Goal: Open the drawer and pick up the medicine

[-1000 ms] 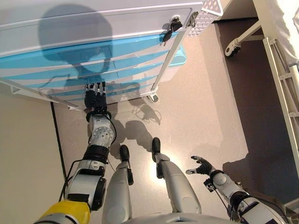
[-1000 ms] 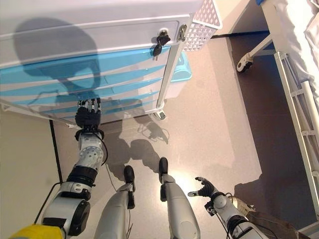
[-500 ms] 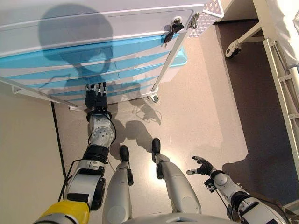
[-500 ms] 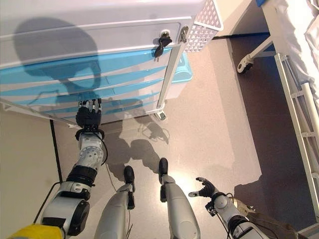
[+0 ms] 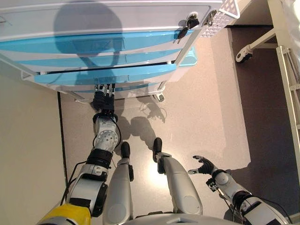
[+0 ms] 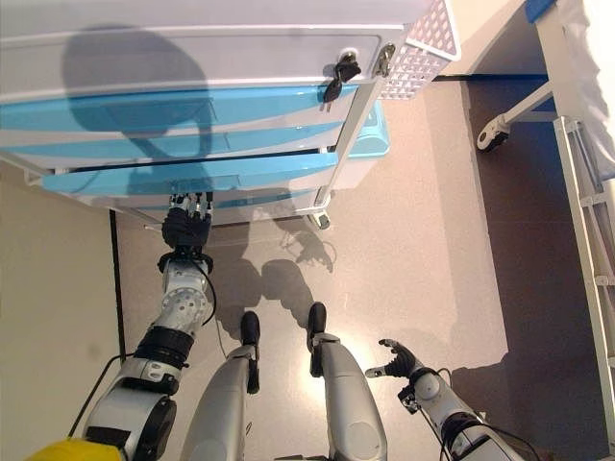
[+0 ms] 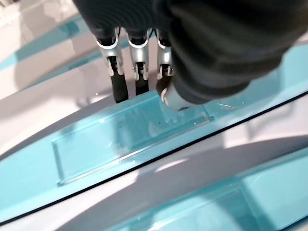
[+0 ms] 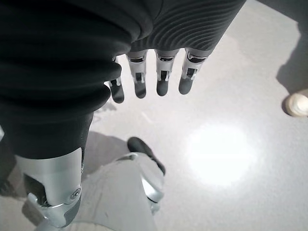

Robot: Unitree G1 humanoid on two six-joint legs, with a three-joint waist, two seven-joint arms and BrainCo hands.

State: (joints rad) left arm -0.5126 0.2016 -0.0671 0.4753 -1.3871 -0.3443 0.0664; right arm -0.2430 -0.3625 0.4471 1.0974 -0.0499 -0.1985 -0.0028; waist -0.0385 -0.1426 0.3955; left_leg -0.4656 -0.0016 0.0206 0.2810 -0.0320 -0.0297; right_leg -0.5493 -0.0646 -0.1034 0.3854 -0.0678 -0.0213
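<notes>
The third blue drawer of the cart stands out a little from the fronts above and below it, its long axis running left to right and its face turned toward the robot. No medicine shows in any view; presumably it lies inside, hidden. The left hand is at the drawer's front edge; in the left wrist view its fingers dip behind the lip above the clear label panel, tips hidden, so I cannot tell whether they are hooked on it. The right hand hangs low at the near right, fingers loosely spread and holding nothing.

Risks, as I judge them: the fingertips could slide off the shallow lip, or the cart, on a caster, might roll toward the robot instead of the drawer opening
</notes>
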